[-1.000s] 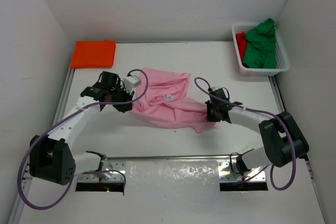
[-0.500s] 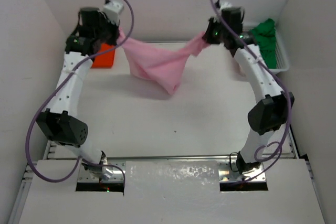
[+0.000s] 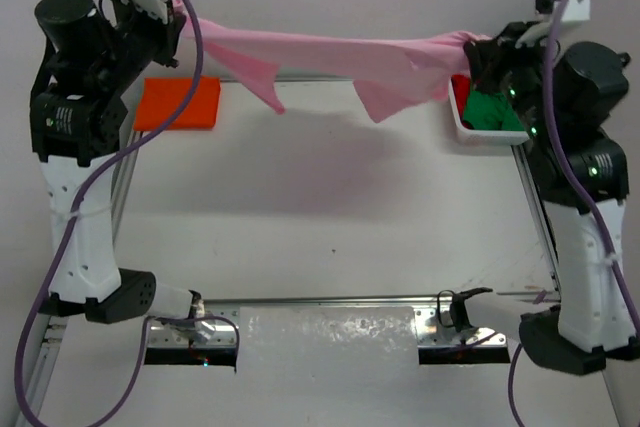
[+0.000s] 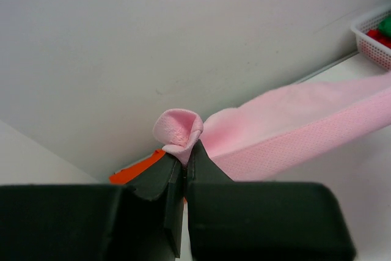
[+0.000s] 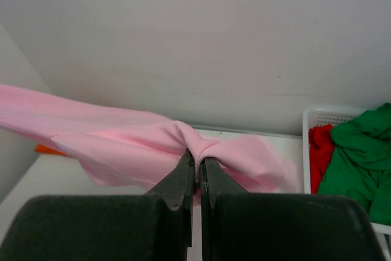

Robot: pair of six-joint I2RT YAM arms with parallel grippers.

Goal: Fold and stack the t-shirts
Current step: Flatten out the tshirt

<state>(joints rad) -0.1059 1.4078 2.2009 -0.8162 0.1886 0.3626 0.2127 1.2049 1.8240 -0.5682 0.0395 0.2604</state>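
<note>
The light pink t-shirt (image 3: 330, 55) hangs stretched in the air between both raised arms, well above the table. My left gripper (image 3: 178, 27) is shut on its left end; a pinch of pink cloth (image 4: 178, 129) shows above the left gripper (image 4: 185, 154). My right gripper (image 3: 478, 47) is shut on its right end, the pink fabric (image 5: 122, 139) bunched over the right gripper (image 5: 197, 166). The orange t-shirt (image 3: 178, 103) lies folded flat at the back left. The green t-shirt (image 3: 495, 112) and the red t-shirt (image 5: 319, 157) lie crumpled in the basket.
The white mesh basket (image 3: 480, 134) stands at the back right, partly behind my right arm. White walls close in the back and both sides. A metal rail (image 3: 330, 300) runs along the near edge of the table.
Both arms have lifted the pink t-shirt off the table, risen higher and spread apart. The shirt went from crumpled on the table, to sagging, to pulled out nearly straight.
</note>
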